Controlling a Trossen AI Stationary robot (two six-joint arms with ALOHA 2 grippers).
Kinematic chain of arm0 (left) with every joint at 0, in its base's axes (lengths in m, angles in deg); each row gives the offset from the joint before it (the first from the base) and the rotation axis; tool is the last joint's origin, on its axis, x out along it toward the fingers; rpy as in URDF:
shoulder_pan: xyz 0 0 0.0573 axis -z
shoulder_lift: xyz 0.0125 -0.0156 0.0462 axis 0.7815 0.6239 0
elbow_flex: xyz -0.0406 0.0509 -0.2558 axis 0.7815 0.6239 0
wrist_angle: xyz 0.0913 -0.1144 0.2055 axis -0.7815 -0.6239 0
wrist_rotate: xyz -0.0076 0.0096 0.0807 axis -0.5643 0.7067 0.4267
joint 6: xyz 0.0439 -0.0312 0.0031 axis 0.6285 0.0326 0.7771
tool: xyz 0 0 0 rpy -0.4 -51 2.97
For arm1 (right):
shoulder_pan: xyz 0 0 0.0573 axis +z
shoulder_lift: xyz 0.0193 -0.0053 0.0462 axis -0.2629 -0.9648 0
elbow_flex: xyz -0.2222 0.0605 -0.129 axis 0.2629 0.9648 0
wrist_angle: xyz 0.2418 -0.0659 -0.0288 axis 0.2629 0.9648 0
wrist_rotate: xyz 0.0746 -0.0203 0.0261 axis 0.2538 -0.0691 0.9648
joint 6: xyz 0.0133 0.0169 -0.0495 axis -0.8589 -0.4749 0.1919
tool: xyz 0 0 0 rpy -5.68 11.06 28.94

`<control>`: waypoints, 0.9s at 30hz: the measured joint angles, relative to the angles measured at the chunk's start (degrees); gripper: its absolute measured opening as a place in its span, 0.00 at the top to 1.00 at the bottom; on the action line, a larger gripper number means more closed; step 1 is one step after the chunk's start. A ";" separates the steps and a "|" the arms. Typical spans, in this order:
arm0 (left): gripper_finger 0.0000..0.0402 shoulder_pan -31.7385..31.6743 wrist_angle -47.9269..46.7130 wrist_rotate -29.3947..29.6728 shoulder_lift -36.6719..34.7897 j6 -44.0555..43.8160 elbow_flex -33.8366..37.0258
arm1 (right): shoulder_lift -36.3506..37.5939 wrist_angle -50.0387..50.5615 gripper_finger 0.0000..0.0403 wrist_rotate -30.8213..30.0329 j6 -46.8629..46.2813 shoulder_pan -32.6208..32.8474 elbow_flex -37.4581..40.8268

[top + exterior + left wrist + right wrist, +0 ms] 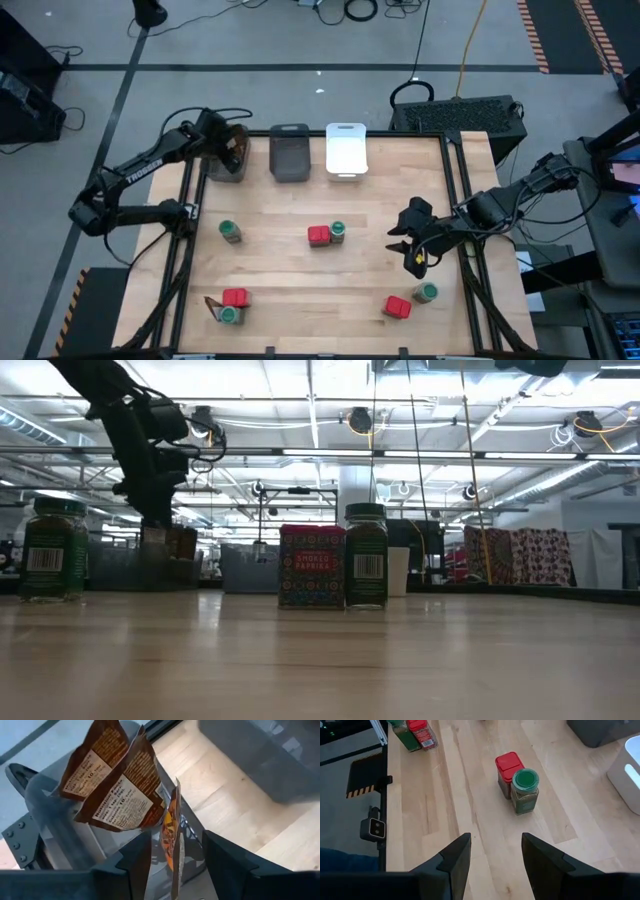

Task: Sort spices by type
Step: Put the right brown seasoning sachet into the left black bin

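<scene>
My left gripper (237, 150) hangs open over the left dark grey bin (222, 168) at the table's far left. A flat brown packet (173, 832) stands edge-on between its fingers with a gap on each side. Two more brown packets (117, 785) lean against the bin's wall. My right gripper (410, 248) waits open above the table's right side. Beyond it a red tin (508, 769) and a green-lidded jar (525, 790) stand upright side by side at the table's middle.
A second dark grey bin (290, 153) and a white bin (346, 149) sit at the far edge. A jar (230, 232) stands at the left. A tin (235, 297), a jar (230, 315) and a packet (213, 305) are at the near left. A tin (397, 306) and a jar (426, 292) are at the near right.
</scene>
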State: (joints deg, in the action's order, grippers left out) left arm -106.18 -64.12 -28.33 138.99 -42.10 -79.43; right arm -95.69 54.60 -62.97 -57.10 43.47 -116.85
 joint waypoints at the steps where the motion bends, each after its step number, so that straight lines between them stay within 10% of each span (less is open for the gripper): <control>1: 0.55 0.05 0.00 0.00 0.33 -0.01 0.00 | 0.00 0.00 0.60 0.02 0.00 -0.17 0.00; 9: 0.62 0.04 -0.04 2.95 3.26 0.01 0.00 | 0.00 0.00 0.60 0.35 -0.24 -0.48 0.00; 16: 0.96 0.07 0.04 2.58 3.83 3.33 -0.02 | 0.00 0.00 0.60 0.39 -0.24 -0.48 0.00; 27: 0.99 0.22 0.99 1.97 3.19 18.80 -0.02 | 0.00 0.00 0.60 0.39 -0.02 -0.48 0.00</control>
State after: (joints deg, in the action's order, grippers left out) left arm -105.96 -63.14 -26.36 142.18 -23.30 -79.46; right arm -95.69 54.60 -62.57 -57.12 42.99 -116.85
